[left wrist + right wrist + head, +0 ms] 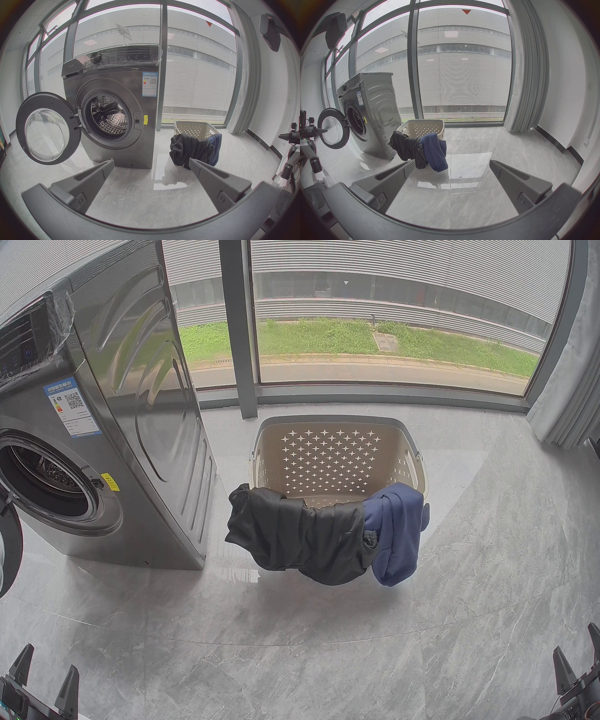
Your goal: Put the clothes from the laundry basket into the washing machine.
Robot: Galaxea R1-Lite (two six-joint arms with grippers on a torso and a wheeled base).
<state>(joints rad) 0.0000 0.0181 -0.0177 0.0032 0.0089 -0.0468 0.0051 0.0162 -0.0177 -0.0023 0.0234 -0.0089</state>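
A beige laundry basket stands on the floor by the window. Over its near rim hang a black garment and, to its right, a blue garment. The grey washing machine stands left of the basket, its round door swung open and its drum bare. My left gripper is low at the near left, open and holding nothing. At the near right my right gripper is open too, well short of the basket. Both garments also hang in the wrist views: black garment, blue garment.
A wide stretch of grey marble floor lies between me and the basket. A window wall with a dark pillar runs behind it. Grey curtains hang at the far right.
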